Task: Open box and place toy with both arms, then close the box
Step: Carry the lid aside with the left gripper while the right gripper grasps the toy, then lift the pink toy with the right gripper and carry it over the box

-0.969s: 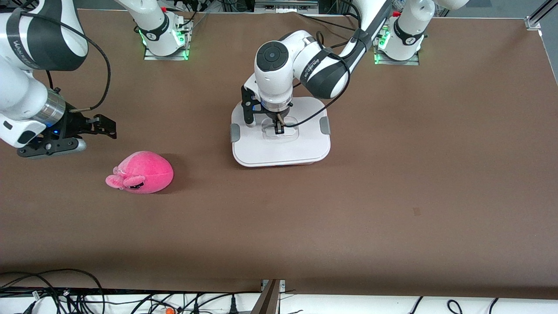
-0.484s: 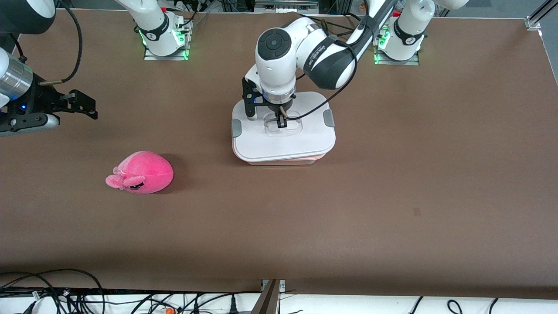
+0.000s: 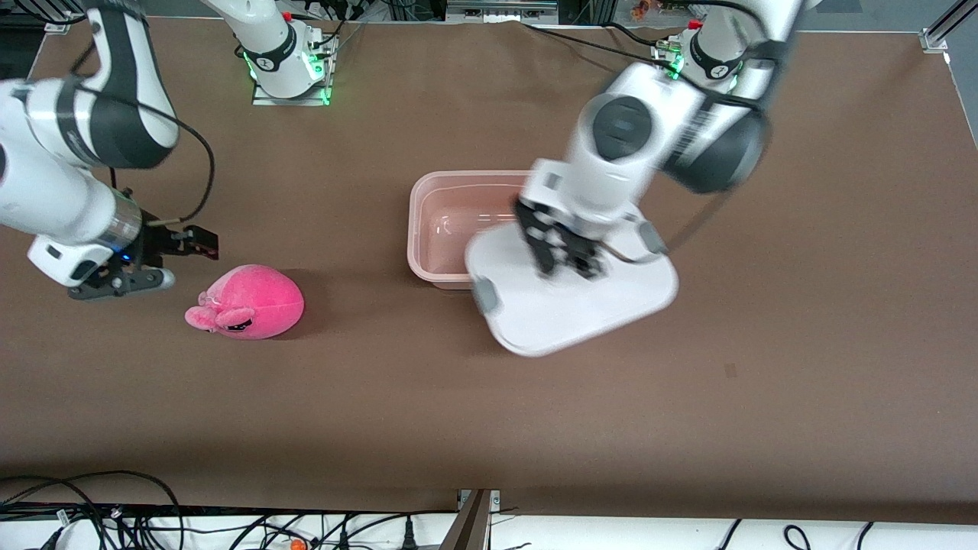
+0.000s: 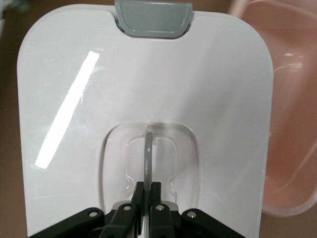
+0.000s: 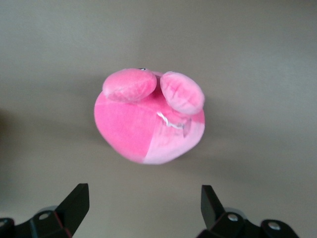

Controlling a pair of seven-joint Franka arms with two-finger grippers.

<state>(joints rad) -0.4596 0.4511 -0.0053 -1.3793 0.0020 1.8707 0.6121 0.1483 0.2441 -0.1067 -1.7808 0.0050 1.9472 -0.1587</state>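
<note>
Lid (image 3: 581, 305) now off the tub (image 3: 443, 221), in left gripper (image 3: 561, 256); right gripper (image 3: 164, 256) now beside toy (image 3: 248, 302).

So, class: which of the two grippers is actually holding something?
The left gripper, shut on the white lid's handle. The right gripper is open above the toy.

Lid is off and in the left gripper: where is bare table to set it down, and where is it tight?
Bare brown table lies toward the left arm's end, beside the pink tub, and in the wide strip nearer the front camera. The lid, held by the shut left gripper, overhangs the tub's edge. It is crowded around the toy, where the open right gripper hovers.
</note>
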